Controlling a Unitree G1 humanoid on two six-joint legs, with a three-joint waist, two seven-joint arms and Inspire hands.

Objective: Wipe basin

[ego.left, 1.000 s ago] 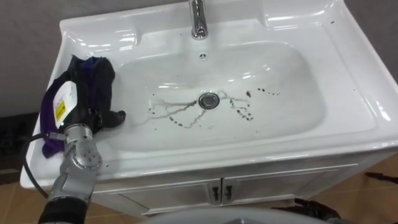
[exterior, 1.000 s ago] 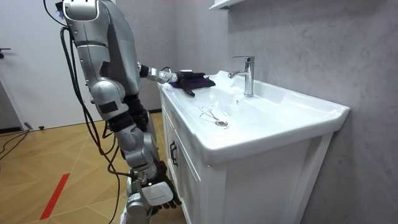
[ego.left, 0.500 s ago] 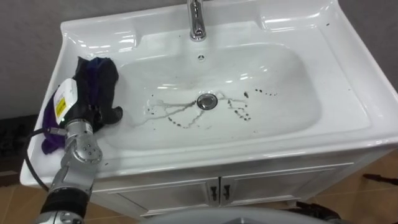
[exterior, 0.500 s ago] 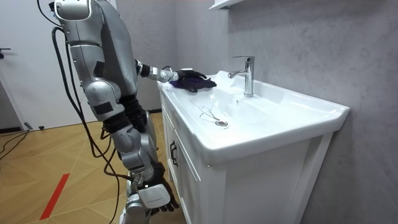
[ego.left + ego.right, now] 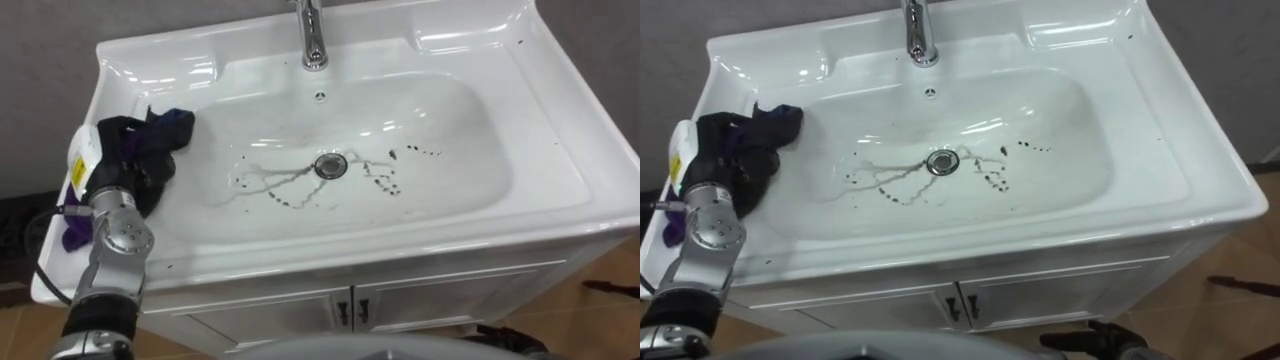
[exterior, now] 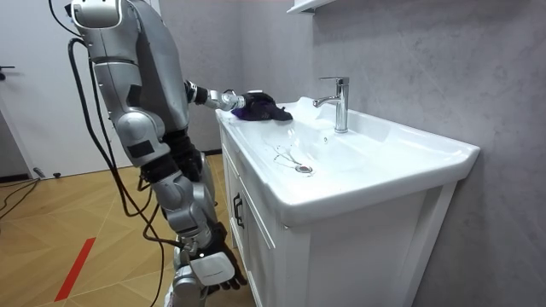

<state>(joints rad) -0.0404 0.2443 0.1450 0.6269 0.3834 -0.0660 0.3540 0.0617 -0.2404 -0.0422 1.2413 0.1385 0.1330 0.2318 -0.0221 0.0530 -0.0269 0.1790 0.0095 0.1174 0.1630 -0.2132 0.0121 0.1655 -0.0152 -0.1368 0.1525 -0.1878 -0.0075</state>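
— Far left?
— Left hand [image 5: 128,172] over the left rim of the basin [image 5: 150,70], curled tight round a dark purple cloth [image 5: 165,130] (bunched up, trailing a loose end by the wrist).
— Down in the bowl?
— Dark streaks [image 5: 270,185] left of the drain [image 5: 330,165] and touching it. Specks [image 5: 392,185] just right of it, with a few more farther right.
— Tap [image 5: 312,40]?
— Upright at the back edge, behind the drain.
— Stance?
— Standing in front of the cabinet [image 5: 450,295], with the left arm stretched over the rim.
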